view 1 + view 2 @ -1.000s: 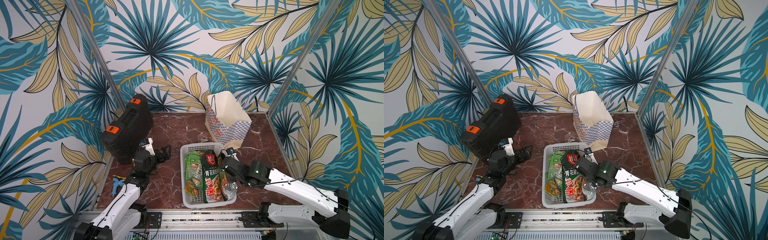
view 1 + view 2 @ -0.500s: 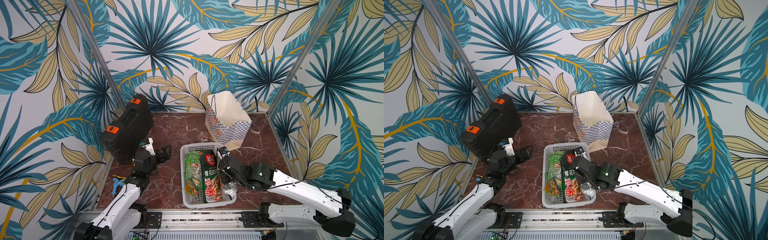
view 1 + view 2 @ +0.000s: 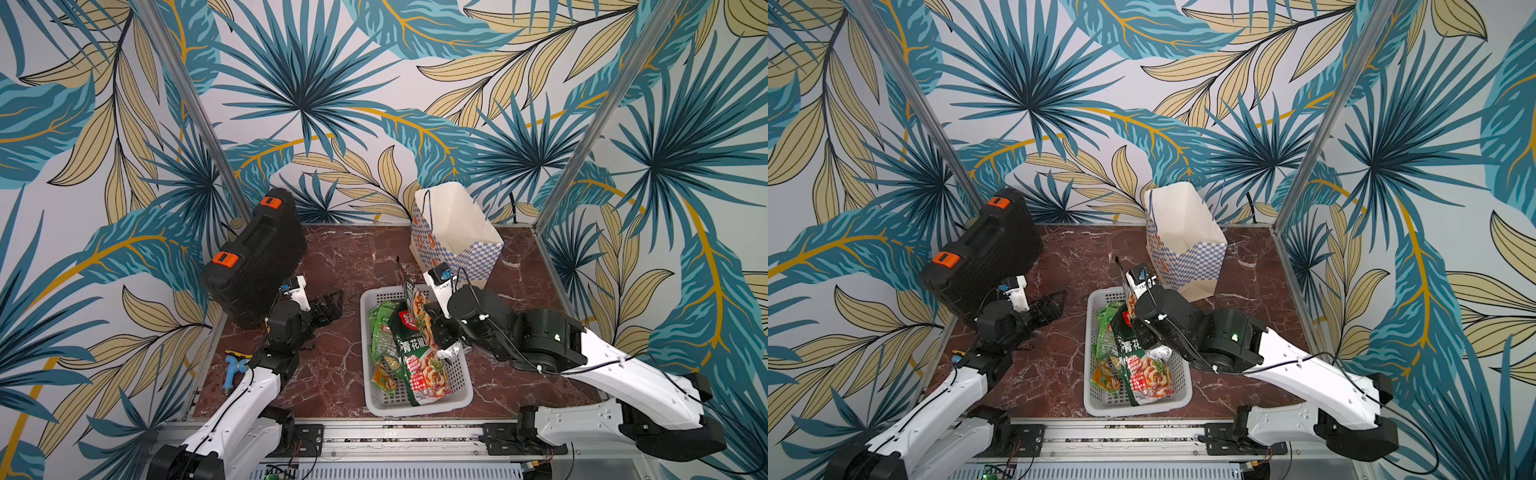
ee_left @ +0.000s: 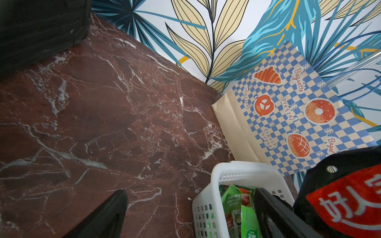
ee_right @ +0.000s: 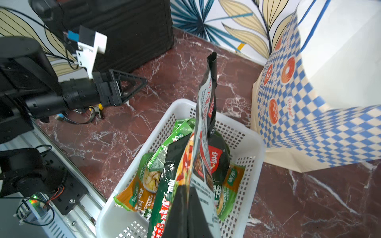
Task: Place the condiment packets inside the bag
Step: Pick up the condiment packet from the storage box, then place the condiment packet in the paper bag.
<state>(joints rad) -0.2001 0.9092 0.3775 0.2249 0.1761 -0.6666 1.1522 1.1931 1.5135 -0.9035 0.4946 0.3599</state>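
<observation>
Over the white perforated plastic basket (image 3: pixel 376 399), in both top views, the right tool (image 3: pixel 436 328) is clenched on a large dark glossy pouch (image 3: pixel 415 303), held on edge (top corner well clear of the rim). Beneath lie small green and orange sachets (image 3: pixel 384 332). Just behind stands the blue-and-white checkered paper bag (image 3: pixel 455 237), mouth open. The left tool (image 3: pixel 330 303) is released above the red marble counter (image 3: pixel 345 257), near the black case (image 3: pixel 257 257).

Left wrist: bag's printed side (image 4: pixel 288 115), basket corner (image 4: pixel 206 197).

Right wrist: pouch (image 5: pixel 206 115) pinched between black fingers (image 5: pixel 185 206).
</observation>
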